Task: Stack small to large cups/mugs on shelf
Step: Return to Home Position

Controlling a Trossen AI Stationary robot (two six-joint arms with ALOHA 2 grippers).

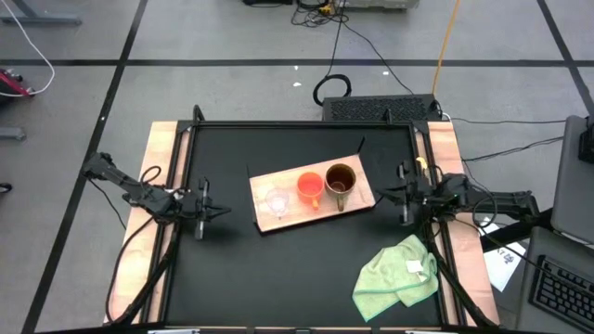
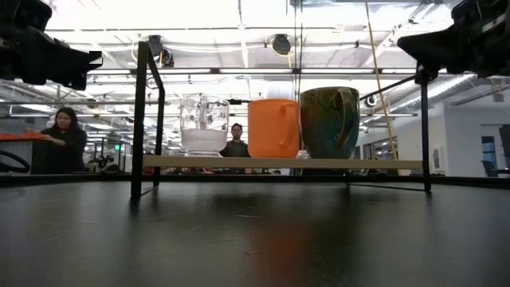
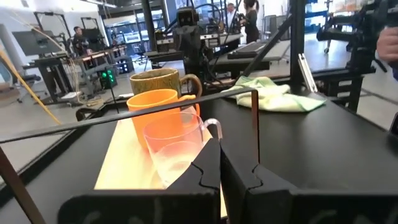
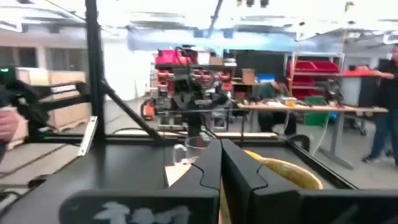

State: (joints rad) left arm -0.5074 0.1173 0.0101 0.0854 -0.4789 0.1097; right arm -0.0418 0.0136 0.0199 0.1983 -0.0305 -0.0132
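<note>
High view: glass cup (image 1: 277, 201), orange cup (image 1: 309, 186), brown mug (image 1: 340, 179) stand in size order on the shelf (image 1: 278, 178).
Grippers: left gripper (image 1: 206, 211) and right gripper (image 1: 403, 197) closed, empty, at bench (image 1: 297, 269) sides.
Remaining: apparently nothing.

Overhead and table-level views both face the shelf (image 1: 269, 183)

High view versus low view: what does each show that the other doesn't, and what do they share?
Only the high view shows the green cloth on the table and where the left gripper and right gripper sit, at opposite edges, clear of the wooden board. Only the low view shows a person and another person in the room behind. Both show the clear glass cup, orange cup and brown mug in a row on that board.
</note>
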